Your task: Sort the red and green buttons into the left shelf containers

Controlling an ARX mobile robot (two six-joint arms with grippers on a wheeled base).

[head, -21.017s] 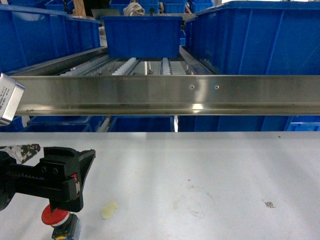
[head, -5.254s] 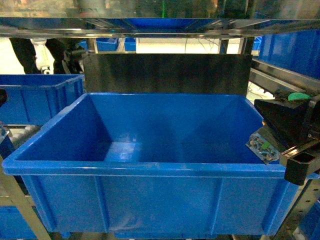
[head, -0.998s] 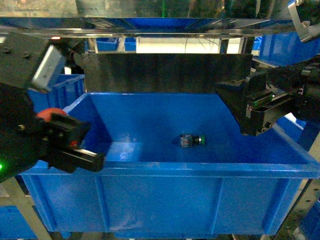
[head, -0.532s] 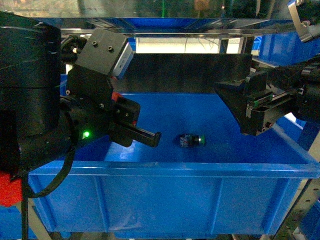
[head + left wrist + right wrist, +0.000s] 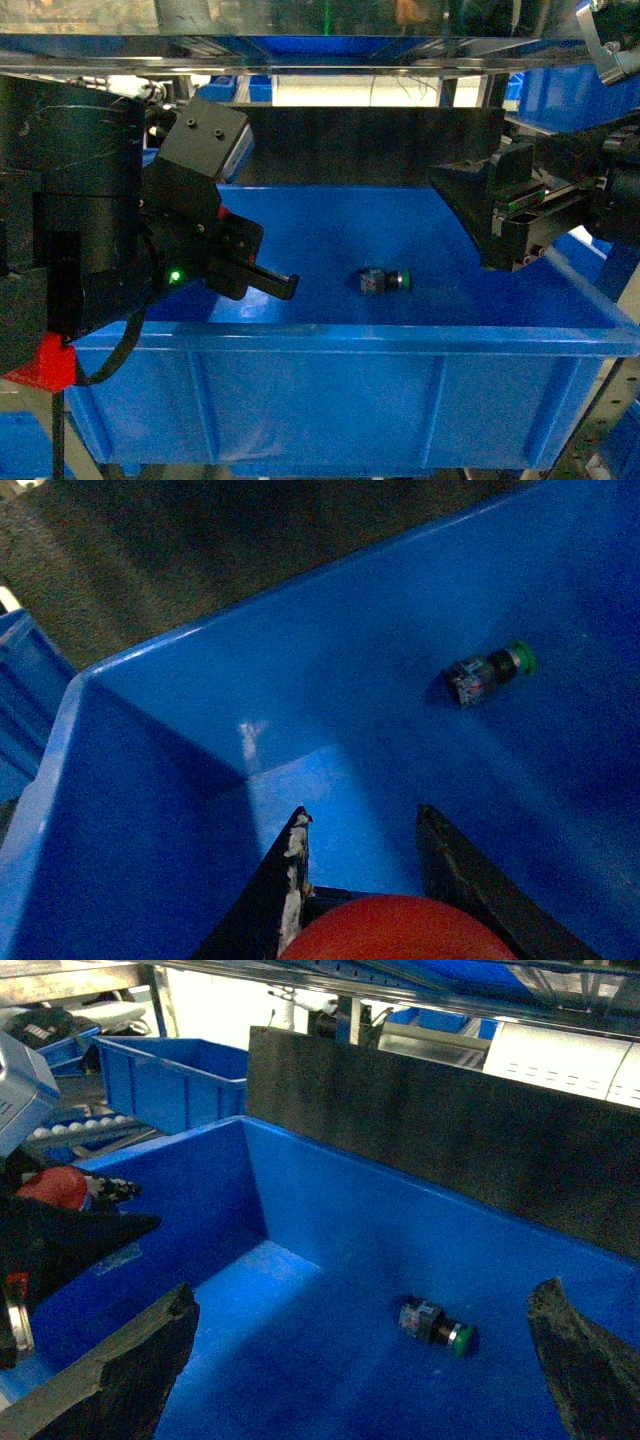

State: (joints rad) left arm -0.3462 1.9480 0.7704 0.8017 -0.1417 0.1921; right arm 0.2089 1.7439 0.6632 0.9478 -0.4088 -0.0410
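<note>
A green button [image 5: 385, 281] lies on its side on the floor of a large blue container [image 5: 330, 338]; it also shows in the wrist views as the green button [image 5: 488, 672] [image 5: 435, 1326]. My left gripper [image 5: 280, 285] reaches over the container's left part, shut on a red button [image 5: 395, 932] whose cap fills the space between the fingers. The left gripper [image 5: 364, 815] hangs above the container floor [image 5: 300, 780]. The red button [image 5: 60, 1188] shows at the left of the right wrist view. My right gripper [image 5: 500, 225] [image 5: 360, 1360] stands wide open over the right side, holding nothing.
A black panel [image 5: 340, 145] stands behind the container. A metal shelf rail [image 5: 320, 65] runs overhead. Another blue bin [image 5: 175, 1080] sits to the left, and more blue bins [image 5: 580, 95] at the right.
My left arm swung in from the left over the container with the red button, then dropped slightly and drew back left. The green button and right gripper stayed put.
</note>
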